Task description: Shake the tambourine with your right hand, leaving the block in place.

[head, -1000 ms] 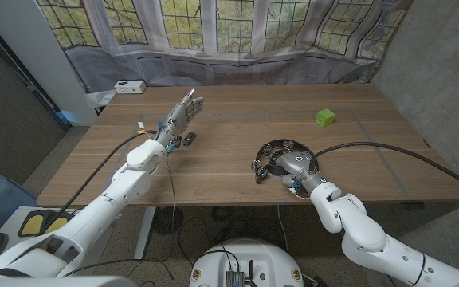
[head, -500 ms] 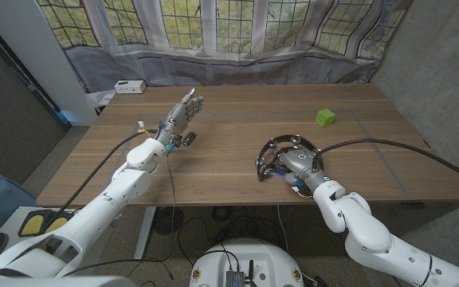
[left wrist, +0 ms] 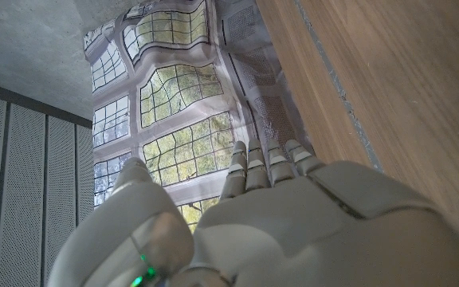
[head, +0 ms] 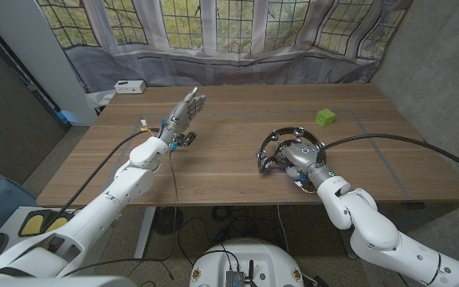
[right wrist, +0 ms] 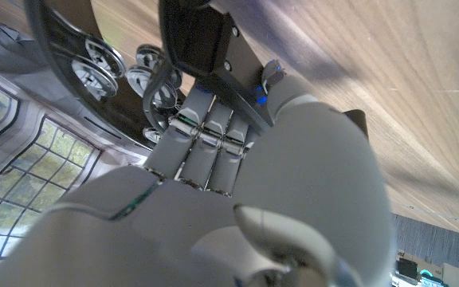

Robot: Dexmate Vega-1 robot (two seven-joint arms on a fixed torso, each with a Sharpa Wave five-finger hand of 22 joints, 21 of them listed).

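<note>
Right now your right hand [head: 300, 157] grips the tambourine [head: 281, 147], fingers curled around its black rim. You have it lifted and tilted over the right half of the wooden table [head: 229, 171], with the small metal discs showing along the frame. From the right wrist camera you can see those fingers [right wrist: 205, 131] wrapped over the rim of the tambourine [right wrist: 94, 72], two of its discs just beside them.

You have the green block [head: 325, 118] sitting on the table farther back, toward the right, well apart from the tambourine.

Your left hand [head: 183, 114] is raised above the left part of the table, fingers straight and apart, holding nothing; the left wrist camera shows the palm side of that hand [left wrist: 293, 199] with its fingers extended toward the window backdrop [left wrist: 174, 104]. A small white box [head: 129, 86] lies at the far left corner.
</note>
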